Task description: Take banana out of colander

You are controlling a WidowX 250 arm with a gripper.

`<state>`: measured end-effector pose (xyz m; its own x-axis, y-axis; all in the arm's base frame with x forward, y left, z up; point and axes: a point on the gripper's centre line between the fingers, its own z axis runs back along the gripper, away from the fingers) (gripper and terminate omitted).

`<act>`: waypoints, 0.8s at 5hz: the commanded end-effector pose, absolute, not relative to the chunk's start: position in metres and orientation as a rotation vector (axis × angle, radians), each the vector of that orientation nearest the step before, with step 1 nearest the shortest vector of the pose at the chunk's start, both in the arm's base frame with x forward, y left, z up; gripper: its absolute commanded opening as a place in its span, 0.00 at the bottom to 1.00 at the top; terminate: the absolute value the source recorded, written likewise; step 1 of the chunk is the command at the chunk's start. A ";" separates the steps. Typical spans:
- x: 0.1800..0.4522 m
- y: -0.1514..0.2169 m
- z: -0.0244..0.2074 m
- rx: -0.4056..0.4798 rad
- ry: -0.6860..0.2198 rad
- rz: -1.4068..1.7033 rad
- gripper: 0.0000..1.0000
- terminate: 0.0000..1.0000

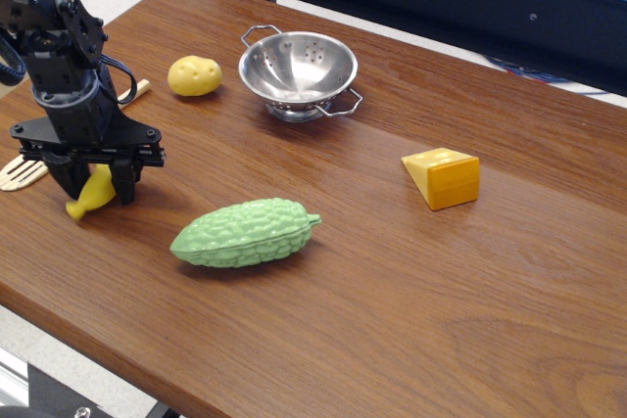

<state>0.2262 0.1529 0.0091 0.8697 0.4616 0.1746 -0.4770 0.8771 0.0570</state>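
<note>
The banana (90,196), a small curved yellow toy piece, sits between my black gripper's (94,188) fingers at the table's left side, its tapered end touching or almost touching the wood. The gripper is opening around it, pointing straight down. The colander (299,68), a shiny perforated steel bowl with wire handles, stands at the back centre, far right of the gripper, with nothing visible inside.
A round yellow potato (194,76) lies left of the colander. A green gourd (245,233) lies right of the gripper. An orange cheese wedge (444,177) is at the right. A wooden spatula (22,171) lies partly behind the arm, near the table's left edge.
</note>
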 end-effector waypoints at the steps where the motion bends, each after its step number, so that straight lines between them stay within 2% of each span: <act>1: 0.250 0.161 0.058 0.127 -0.224 0.553 1.00 0.00; 2: 0.256 0.156 0.084 0.079 -0.258 0.578 1.00 0.00; 3: 0.256 0.156 0.084 0.079 -0.258 0.578 1.00 0.00; 4: 0.256 0.156 0.084 0.079 -0.258 0.578 1.00 1.00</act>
